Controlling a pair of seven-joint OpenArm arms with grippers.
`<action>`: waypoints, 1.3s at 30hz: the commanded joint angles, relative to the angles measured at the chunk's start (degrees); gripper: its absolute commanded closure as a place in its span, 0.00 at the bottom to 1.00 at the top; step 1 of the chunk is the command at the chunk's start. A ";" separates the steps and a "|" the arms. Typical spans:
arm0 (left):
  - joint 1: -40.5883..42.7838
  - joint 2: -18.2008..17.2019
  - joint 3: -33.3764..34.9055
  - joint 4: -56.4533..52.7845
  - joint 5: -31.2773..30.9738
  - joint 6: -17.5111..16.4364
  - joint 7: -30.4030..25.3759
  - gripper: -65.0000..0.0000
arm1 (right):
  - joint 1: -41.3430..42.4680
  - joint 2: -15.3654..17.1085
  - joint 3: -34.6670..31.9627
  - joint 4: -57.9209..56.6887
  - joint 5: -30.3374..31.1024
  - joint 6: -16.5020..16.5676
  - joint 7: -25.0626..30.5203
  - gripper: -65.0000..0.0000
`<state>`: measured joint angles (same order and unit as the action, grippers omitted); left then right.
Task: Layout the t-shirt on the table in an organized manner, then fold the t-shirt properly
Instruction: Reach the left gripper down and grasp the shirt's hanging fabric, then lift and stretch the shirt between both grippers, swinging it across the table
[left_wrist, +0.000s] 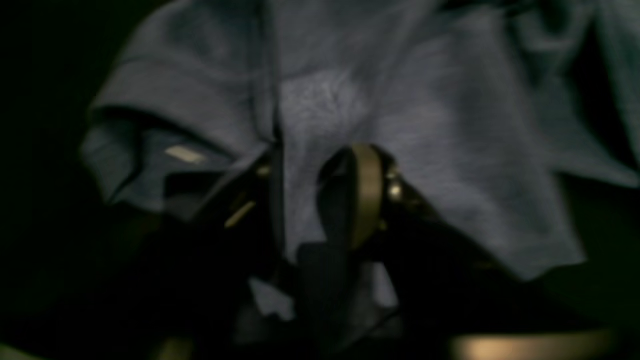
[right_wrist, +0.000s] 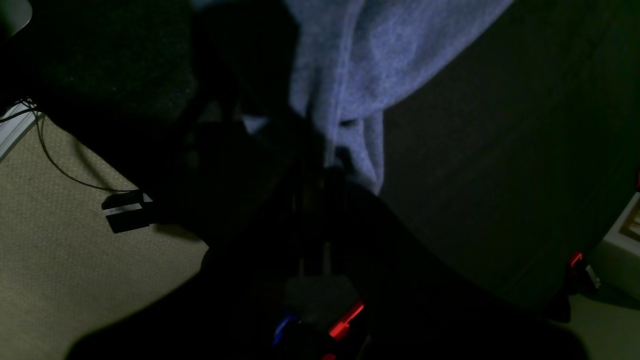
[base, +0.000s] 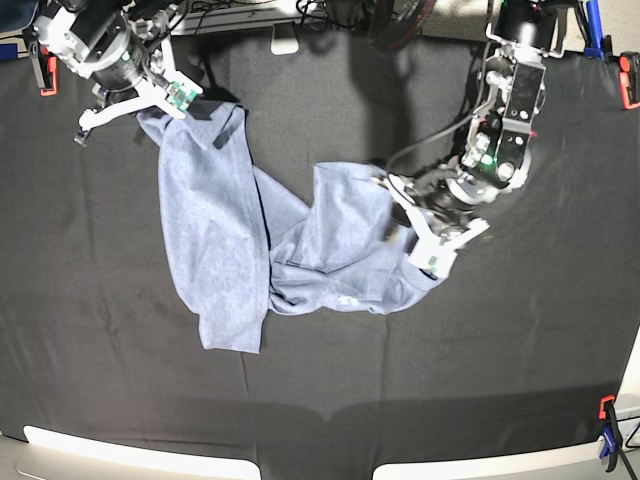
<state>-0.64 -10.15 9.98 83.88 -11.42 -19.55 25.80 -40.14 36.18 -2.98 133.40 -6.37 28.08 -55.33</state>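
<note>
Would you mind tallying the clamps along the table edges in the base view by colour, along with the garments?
Orange clamps: 3, at and.
Blue clamps: 2, at and.
Garments: 1, the t-shirt on the table.
Total: 6.

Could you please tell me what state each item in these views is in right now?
Light blue-grey heathered fabric t-shirt: crumpled and twisted, not laid flat, unfolded, gripped at one end.
Left tool: closing on the t-shirt's edge.
Right tool: shut on the t-shirt's far corner.
Table draped in wrinkled black cloth: covered, cloth clamped at the edges.
Orange clamp: fastened on the table's edge.
</note>
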 joint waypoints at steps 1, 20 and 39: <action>-1.11 -0.09 -0.17 1.81 -1.11 -0.04 -1.38 1.00 | -0.02 0.63 0.35 1.01 -0.48 -0.24 0.70 1.00; -11.43 -2.60 -4.35 28.24 -0.66 6.29 4.90 1.00 | -0.02 0.31 0.35 1.01 -0.48 -0.24 2.56 1.00; -23.63 -13.35 -4.39 28.24 3.04 11.50 7.21 1.00 | 0.37 -5.57 0.35 1.01 -1.05 -0.26 7.80 1.00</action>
<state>-22.70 -23.11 5.93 111.11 -8.56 -9.06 34.79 -39.81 30.17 -2.92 133.40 -7.44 28.10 -48.60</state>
